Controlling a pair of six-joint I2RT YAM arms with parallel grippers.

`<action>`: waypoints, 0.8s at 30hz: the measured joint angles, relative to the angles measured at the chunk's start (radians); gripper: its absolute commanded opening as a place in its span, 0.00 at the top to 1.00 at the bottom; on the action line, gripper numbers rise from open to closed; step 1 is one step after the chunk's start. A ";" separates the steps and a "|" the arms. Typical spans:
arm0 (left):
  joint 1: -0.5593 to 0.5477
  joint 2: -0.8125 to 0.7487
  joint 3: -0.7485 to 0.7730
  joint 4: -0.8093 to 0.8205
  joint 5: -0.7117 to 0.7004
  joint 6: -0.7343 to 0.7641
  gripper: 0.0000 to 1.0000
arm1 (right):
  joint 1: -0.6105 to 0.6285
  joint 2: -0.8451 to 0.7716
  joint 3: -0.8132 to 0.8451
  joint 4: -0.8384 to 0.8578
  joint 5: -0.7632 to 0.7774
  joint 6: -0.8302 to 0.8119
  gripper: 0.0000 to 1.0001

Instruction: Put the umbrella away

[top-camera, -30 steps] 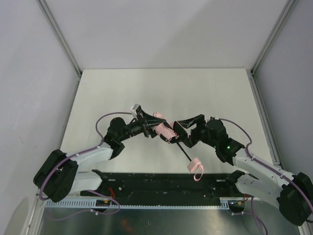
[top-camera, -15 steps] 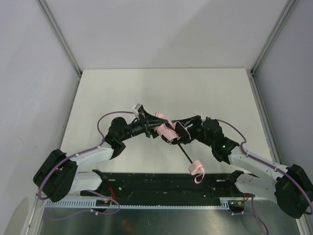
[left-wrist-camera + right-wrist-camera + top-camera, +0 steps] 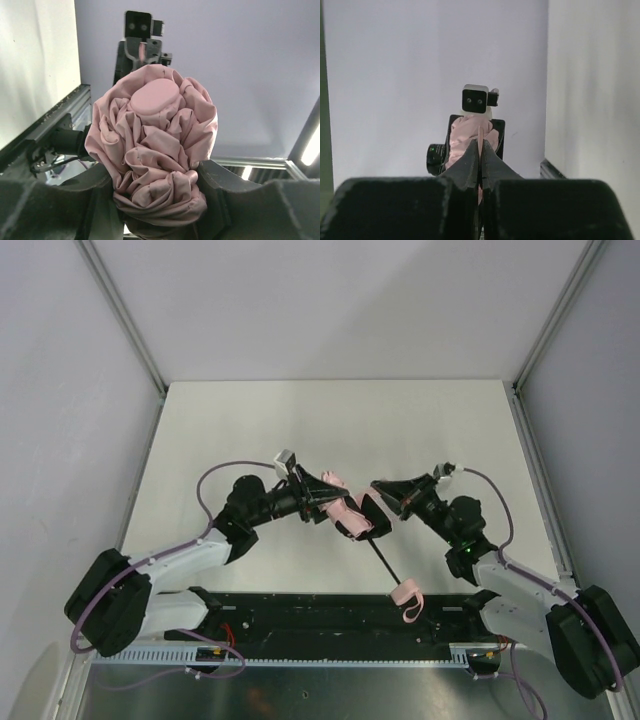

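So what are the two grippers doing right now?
Left gripper: closed on the umbrella's bunched fabric.
Right gripper: closed; whether it pinches fabric cannot be told.

The pale pink umbrella (image 3: pixel 343 512), canopy bunched, seems lifted, black shaft slanting to its handle.

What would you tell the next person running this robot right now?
Left claw: shut on the umbrella, around its bunched pink canopy.
Right claw: shut, close beside the canopy; whether it pinches any fabric is unclear.
Umbrella: over the middle of the table, black shaft out, handle toward the near edge.
Done: canopy bunched up.
Left: shaft not yet collapsed, umbrella not put away.
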 measured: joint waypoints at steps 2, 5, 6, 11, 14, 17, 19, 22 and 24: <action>-0.002 -0.013 0.009 -0.031 -0.005 0.049 1.00 | -0.038 -0.006 -0.033 0.112 -0.043 -0.053 1.00; -0.002 -0.025 0.013 -0.056 -0.005 0.107 1.00 | -0.067 -0.026 -0.047 0.232 -0.090 -0.118 1.00; -0.002 -0.026 0.016 -0.064 -0.004 0.127 1.00 | -0.071 -0.041 -0.047 0.265 -0.108 -0.144 1.00; -0.006 -0.026 0.031 -0.091 -0.005 0.190 1.00 | -0.076 -0.113 -0.045 0.293 -0.167 -0.237 1.00; -0.012 -0.027 0.052 -0.138 -0.006 0.228 1.00 | -0.071 -0.113 -0.031 0.289 -0.192 -0.275 1.00; -0.017 -0.027 0.108 -0.253 -0.015 0.280 1.00 | -0.042 -0.110 0.010 0.260 -0.218 -0.321 1.00; -0.025 -0.027 0.179 -0.375 -0.039 0.325 1.00 | -0.007 -0.110 0.045 0.232 -0.224 -0.360 1.00; -0.028 -0.048 0.235 -0.484 -0.073 0.359 1.00 | 0.055 -0.110 0.095 0.179 -0.216 -0.420 1.00; -0.029 -0.070 0.247 -0.537 -0.090 0.362 1.00 | 0.104 -0.110 0.120 0.132 -0.202 -0.471 1.00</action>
